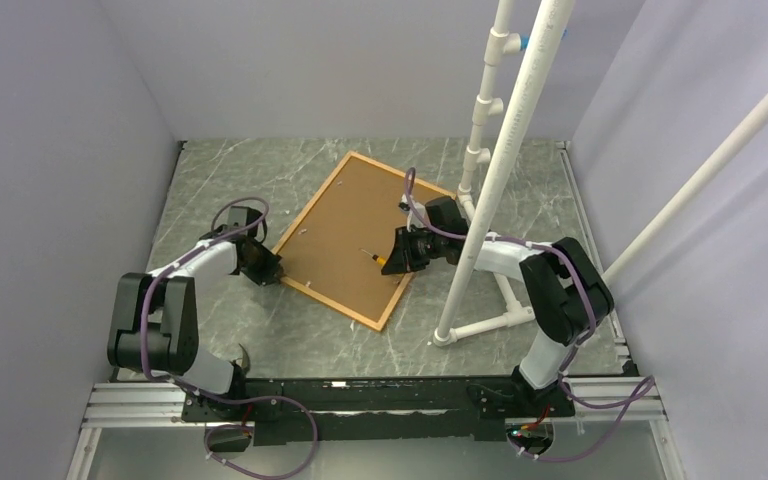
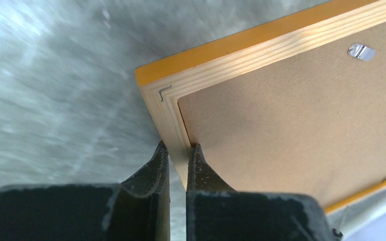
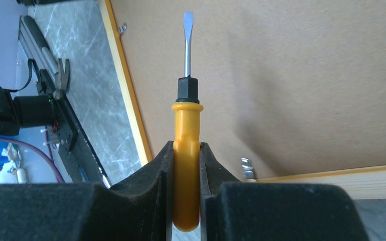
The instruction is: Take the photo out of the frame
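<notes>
The frame [image 1: 326, 291] lies face down and askew on the counter [image 1: 220, 180], its brown backing board [image 1: 350, 235] uppermost, so the photo presumably sits hidden beneath and cannot be seen. The left end effector [image 2: 177, 150] is pinched on the frame's wooden rail beside its near-left corner, apparently to stop it sliding. The right end effector [image 3: 186, 150] is clamped on the orange handle of a screwdriver [image 3: 186, 130], its flat blade pointing out over the board, probably to turn the small metal tabs [image 2: 361, 51] that seem to hold the board in.
</notes>
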{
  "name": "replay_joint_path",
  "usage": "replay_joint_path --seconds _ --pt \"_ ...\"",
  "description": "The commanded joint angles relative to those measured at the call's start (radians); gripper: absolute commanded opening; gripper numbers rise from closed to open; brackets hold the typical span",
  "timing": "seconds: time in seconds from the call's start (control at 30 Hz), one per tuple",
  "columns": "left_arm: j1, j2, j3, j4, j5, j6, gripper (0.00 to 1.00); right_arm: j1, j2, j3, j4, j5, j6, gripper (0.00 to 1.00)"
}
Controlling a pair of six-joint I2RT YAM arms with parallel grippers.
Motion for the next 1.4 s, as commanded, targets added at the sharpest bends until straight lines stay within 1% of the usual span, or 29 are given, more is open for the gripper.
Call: replay_joint_path --seconds 0.0,0.1,0.2,0.3,0.37,0.53,0.63,0.7,0.87,1.0,1.13,1.3,1.37 --pt "0.043 -0.028 0.049 -0.113 -0.092 0.362 0.00 0.014 0.023 0.055 -0.001 -0.043 -0.017 0.00" --pt "0.066 0.026 0.115 -0.167 -0.062 0.482 0.00 0.025 0.046 0.069 0.006 -0.060 -0.008 0.00" --pt "0.070 0.085 0.151 -0.175 0.029 0.585 0.00 0.043 0.066 0.086 0.006 -0.077 0.001 0.00" --pt "0.072 0.141 0.196 -0.191 0.095 0.657 0.00 0.061 0.082 0.106 0.003 -0.086 0.006 0.00" --pt "0.072 0.163 0.222 -0.195 0.104 0.679 0.00 0.077 0.094 0.121 -0.002 -0.091 0.012 0.00" --pt "0.079 0.216 0.301 -0.197 0.144 0.668 0.00 0.121 0.157 0.197 -0.024 -0.130 0.030 0.00" --pt "0.082 0.267 0.357 -0.194 0.200 0.644 0.00 0.143 0.226 0.271 -0.029 -0.168 0.054 0.00" --pt "0.086 0.304 0.387 -0.195 0.241 0.634 0.00 0.163 0.261 0.313 -0.064 -0.168 0.061 0.00" --pt "0.101 0.348 0.421 -0.188 0.288 0.618 0.00 0.222 0.345 0.412 -0.090 -0.184 0.091 0.00" --pt "0.113 0.352 0.425 -0.186 0.282 0.629 0.00 0.252 0.399 0.468 -0.091 -0.201 0.126 0.00" --pt "0.113 0.357 0.419 -0.166 0.288 0.645 0.00 0.257 0.420 0.467 -0.069 -0.219 0.142 0.00" --pt "0.113 0.367 0.425 -0.124 0.353 0.628 0.00 0.249 0.424 0.469 -0.097 -0.212 0.113 0.00" --pt "0.113 0.377 0.438 -0.123 0.367 0.621 0.00 0.237 0.420 0.454 -0.080 -0.221 0.119 0.00"
